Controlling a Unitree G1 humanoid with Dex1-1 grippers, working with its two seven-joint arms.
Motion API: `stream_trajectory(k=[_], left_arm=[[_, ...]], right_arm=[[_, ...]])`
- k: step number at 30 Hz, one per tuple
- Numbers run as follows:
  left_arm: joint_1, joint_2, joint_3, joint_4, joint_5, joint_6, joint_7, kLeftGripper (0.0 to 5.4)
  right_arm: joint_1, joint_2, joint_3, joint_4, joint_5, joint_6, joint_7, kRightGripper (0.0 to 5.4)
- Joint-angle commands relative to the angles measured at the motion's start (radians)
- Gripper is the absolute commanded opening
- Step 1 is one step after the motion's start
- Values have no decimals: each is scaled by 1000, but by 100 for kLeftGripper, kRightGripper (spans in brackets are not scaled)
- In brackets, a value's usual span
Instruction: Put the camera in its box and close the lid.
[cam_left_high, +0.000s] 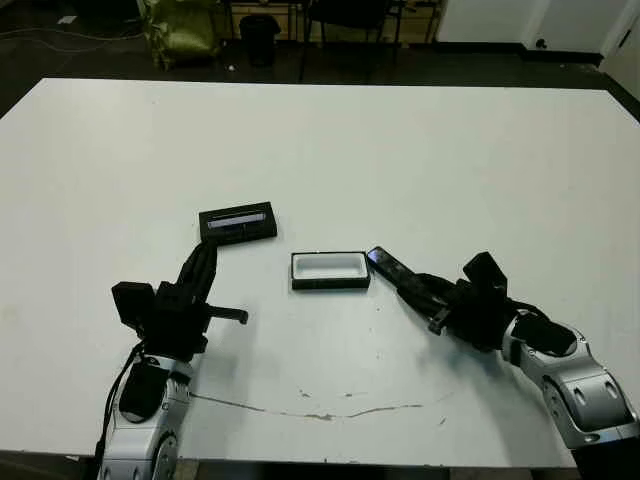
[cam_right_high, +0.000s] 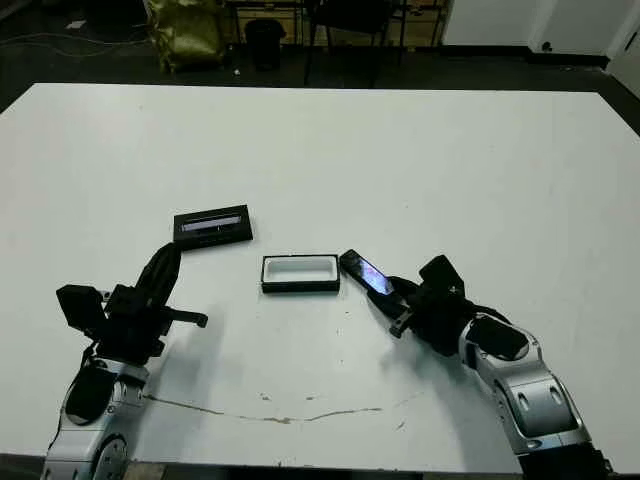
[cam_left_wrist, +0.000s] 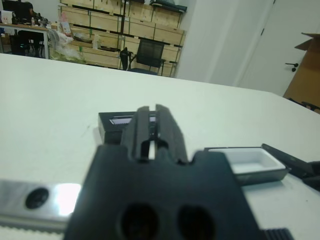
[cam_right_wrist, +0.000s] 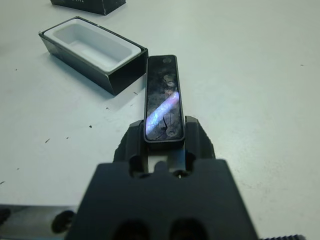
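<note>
Beside the box (cam_right_wrist: 92, 52), the right hand (cam_right_wrist: 162, 135) is gripping the camera (cam_right_wrist: 162, 98), glare showing in its wrist view and both eye views; the left hand (cam_left_high: 205, 262) is sitting clenched, empty.

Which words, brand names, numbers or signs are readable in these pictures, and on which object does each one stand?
None can be read.
The lid: a pale strip with faint marks, too small and blurred to read.
The camera in the right end effector: only glare and smudges.
The box: plain, no print visible.

Camera (cam_right_wrist: 161, 97) tilted beside open box (cam_left_high: 330, 270); lid (cam_left_high: 238, 222) apart.
</note>
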Motion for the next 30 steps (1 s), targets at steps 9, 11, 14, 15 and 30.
stream_trajectory(k=[9,11,14,15,30], left_arm=[[15,-1,0,5,1,13,12,0],[13,0,1,8,-3,13,10,0],[15,-2,1,7,-3,15,15,0],[15,-1,1,2,-6,24,16,0],[26,5,-9,-31,15,61,39,0]], right_arm=[[71,4,-5,38,-23,17,-39,39],[70,-1,-13,52,-36,-33,-41,39],[51,-24,-40,25,-30,-21,-42,39],[35,-35,-58,11,-25,-13,-40,39],[-419,-139,-170,244,84,2,204,35]])
